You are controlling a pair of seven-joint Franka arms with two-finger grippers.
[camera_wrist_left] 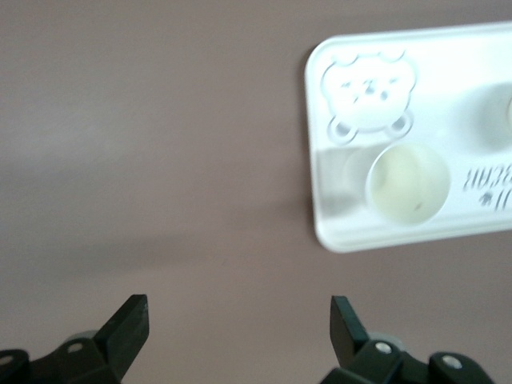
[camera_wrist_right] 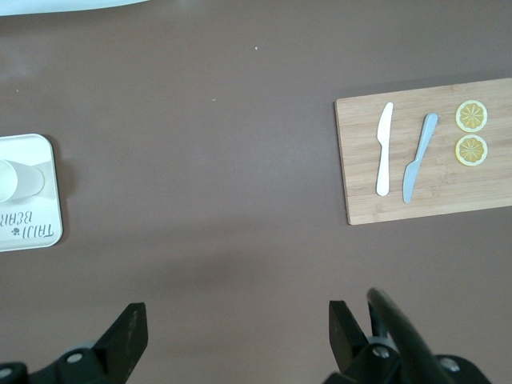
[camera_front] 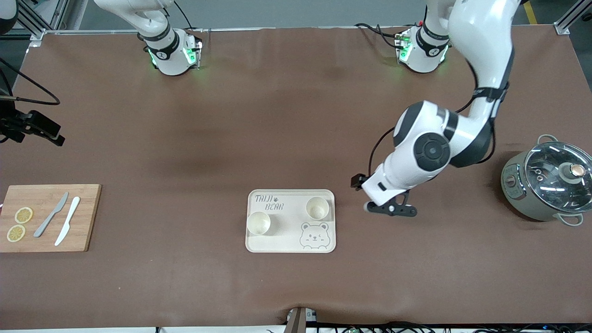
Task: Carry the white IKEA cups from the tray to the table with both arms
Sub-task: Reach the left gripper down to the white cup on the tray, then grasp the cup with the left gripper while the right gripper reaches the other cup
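Note:
Two white IKEA cups stand upright on the cream bear-printed tray [camera_front: 282,245]. One cup [camera_front: 258,223] is toward the right arm's end, the other cup [camera_front: 317,208] is toward the left arm's end. My left gripper [camera_front: 392,209] is well above bare table beside the tray, toward the left arm's end. It is open and empty [camera_wrist_left: 238,308], and its view shows the nearest cup [camera_wrist_left: 406,182] on the tray [camera_wrist_left: 352,232]. My right gripper [camera_front: 46,132] is high over the right arm's end of the table. It is open and empty [camera_wrist_right: 238,314], with one cup [camera_wrist_right: 20,180] in its view.
A wooden cutting board [camera_front: 48,194] with a grey knife [camera_front: 52,214], a white knife [camera_front: 67,227] and two lemon slices [camera_front: 23,215] lies at the right arm's end. A grey-green lidded pot [camera_front: 548,185] stands at the left arm's end.

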